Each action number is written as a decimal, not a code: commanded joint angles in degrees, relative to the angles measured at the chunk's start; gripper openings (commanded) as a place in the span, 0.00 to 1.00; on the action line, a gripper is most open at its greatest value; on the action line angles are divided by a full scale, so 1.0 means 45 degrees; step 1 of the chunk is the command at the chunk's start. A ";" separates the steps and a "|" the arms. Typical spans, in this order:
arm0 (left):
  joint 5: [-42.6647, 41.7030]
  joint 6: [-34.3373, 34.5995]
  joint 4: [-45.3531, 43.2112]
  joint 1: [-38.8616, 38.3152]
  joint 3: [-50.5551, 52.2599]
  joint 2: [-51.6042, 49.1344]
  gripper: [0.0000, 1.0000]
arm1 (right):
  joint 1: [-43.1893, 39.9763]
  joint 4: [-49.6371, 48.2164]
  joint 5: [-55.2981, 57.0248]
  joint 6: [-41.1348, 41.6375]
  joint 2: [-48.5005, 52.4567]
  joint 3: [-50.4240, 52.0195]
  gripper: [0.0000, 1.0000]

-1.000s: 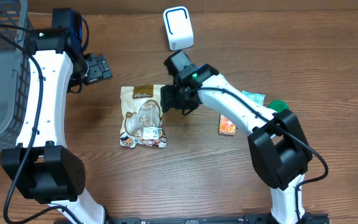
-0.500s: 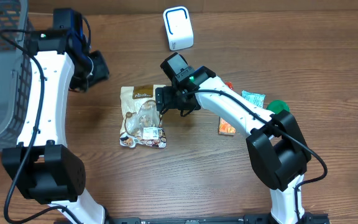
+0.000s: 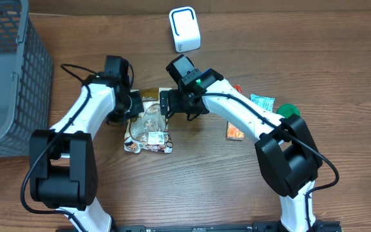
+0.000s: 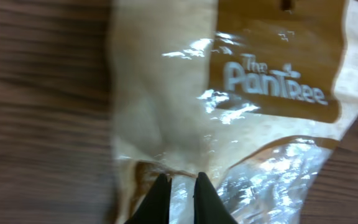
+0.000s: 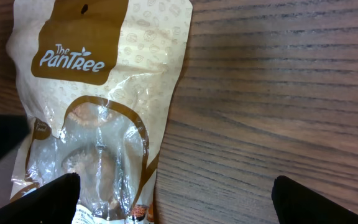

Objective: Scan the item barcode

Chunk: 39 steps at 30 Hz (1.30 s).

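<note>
The snack bag (image 3: 148,122) is lying flat mid-table (image 3: 192,187), its long way running far to near and its brown top pointing toward the white scanner (image 3: 184,29). It is shining, with a see-through window. The left gripper (image 4: 182,190) is hanging over it, pinched closed. The right gripper (image 5: 185,199) is hanging wide open over the bag's right edge. Small packets (image 3: 235,131) are lying to the right.

Counts: two arms, left arm (image 3: 85,116) and right arm (image 3: 237,106). One table (image 3: 192,187). One snack pouch (image 3: 150,125), one white scanner box (image 3: 184,29), one grey mesh basket (image 3: 37,64). Loose stuff on the right: one orange packet (image 3: 235,131), one teal packet (image 3: 261,101), one green round item (image 3: 288,109), one small red item (image 3: 237,88), mostly hidden, can't ID it.
</note>
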<state>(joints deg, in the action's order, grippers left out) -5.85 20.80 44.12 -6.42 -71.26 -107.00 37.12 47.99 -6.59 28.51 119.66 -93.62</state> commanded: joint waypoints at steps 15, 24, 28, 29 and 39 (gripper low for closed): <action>-0.1379 -0.1957 0.0068 -0.2497 -0.0860 0.0073 0.04 | -0.1549 0.0996 -0.0855 0.0665 -0.0068 0.0078 0.98; -0.1234 -0.1030 0.2021 -0.1229 -0.2817 0.0078 0.04 | -0.1685 0.1025 -0.1350 -0.0228 -0.0063 0.0078 1.00; -0.1234 -0.0073 0.2589 -0.1161 -0.1817 -0.0005 0.04 | -0.1554 0.0865 -0.1559 -0.0729 -0.0063 0.0078 1.00; -0.1229 -0.0073 0.2676 -0.1166 -0.1477 -0.0015 0.04 | -0.1549 0.0792 -0.1559 -0.0729 -0.0063 0.0078 1.00; -0.1229 0.0049 0.2812 -0.1161 0.0845 -0.0058 0.13 | -0.1020 -0.0287 -0.1443 -0.1953 -0.0039 0.0083 1.00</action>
<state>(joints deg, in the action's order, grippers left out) -11.75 19.84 57.04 -11.25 -69.08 -107.00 30.92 47.62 -13.19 24.21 119.66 -93.34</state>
